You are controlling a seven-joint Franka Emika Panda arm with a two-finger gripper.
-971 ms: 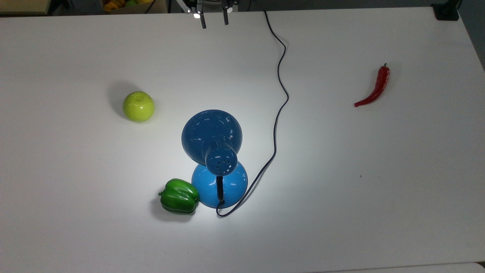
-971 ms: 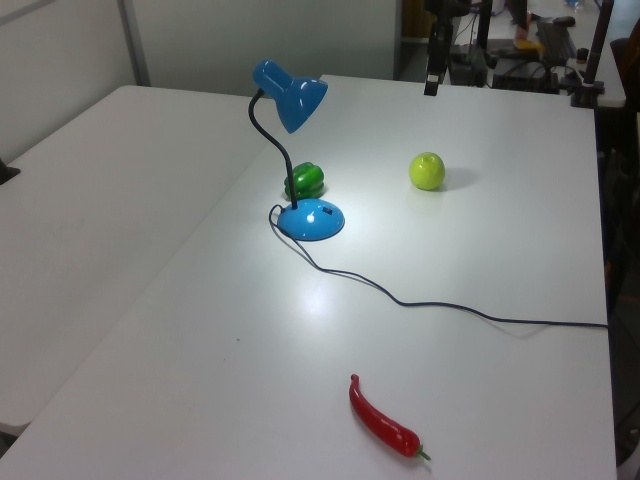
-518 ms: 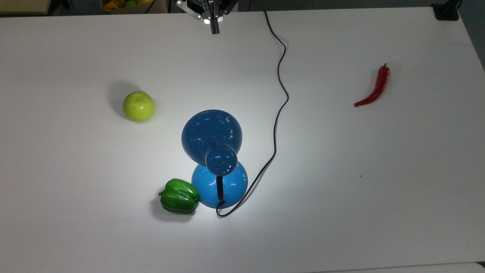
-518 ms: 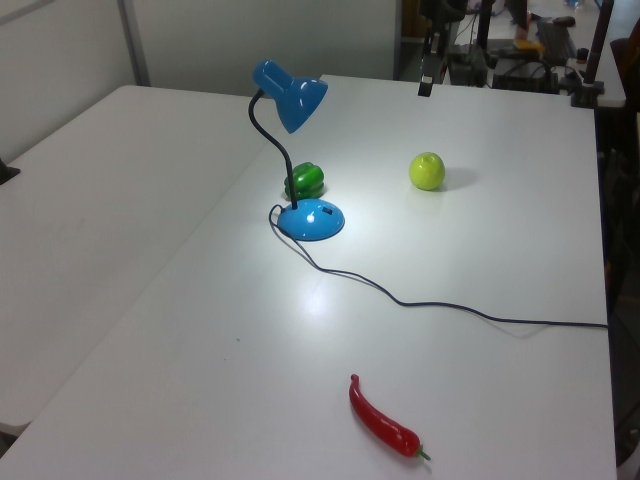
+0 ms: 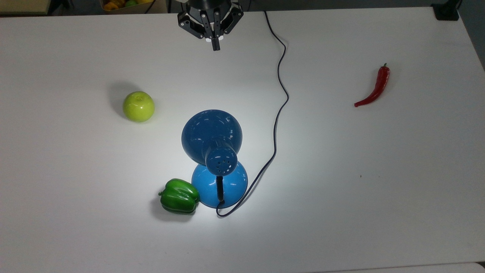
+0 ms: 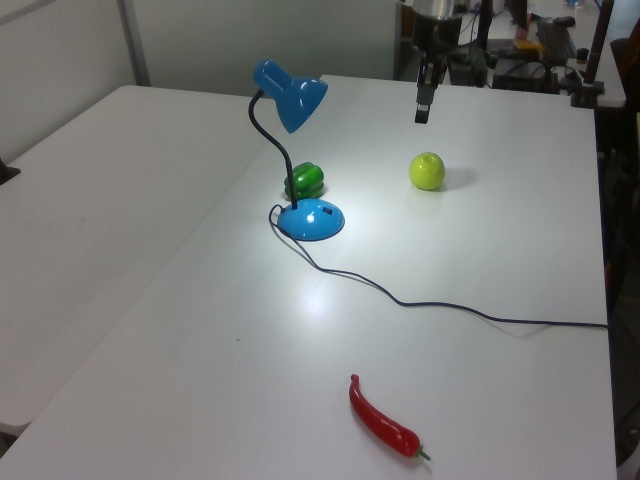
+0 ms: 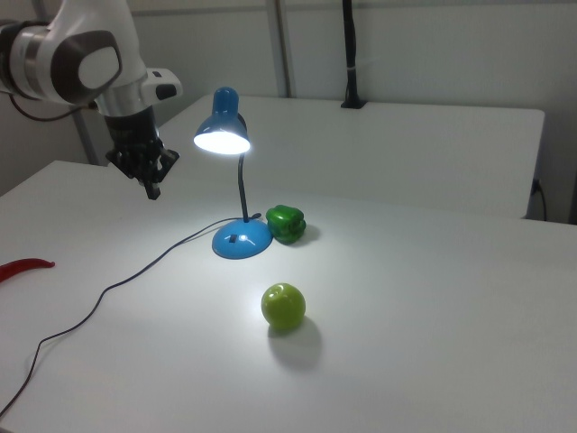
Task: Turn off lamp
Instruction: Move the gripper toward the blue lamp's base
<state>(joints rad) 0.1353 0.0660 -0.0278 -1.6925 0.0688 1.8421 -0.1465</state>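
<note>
Since a second ago your gripper (image 5: 215, 47) has come down lower over the table (image 5: 379, 189) at the top view's upper edge, its two fingers now pressed together on nothing. Your lamp (image 5: 214, 140) stands mid-table, lit, its base touching the green pepper (image 5: 179, 196). You've got the green apple (image 5: 138, 106) off to the top view's left, the red chili (image 5: 375, 87) well apart.

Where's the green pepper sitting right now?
The green pepper lies on the table right against the lamp base, on the top view's left of it; the apple sits farther up that view.
</note>
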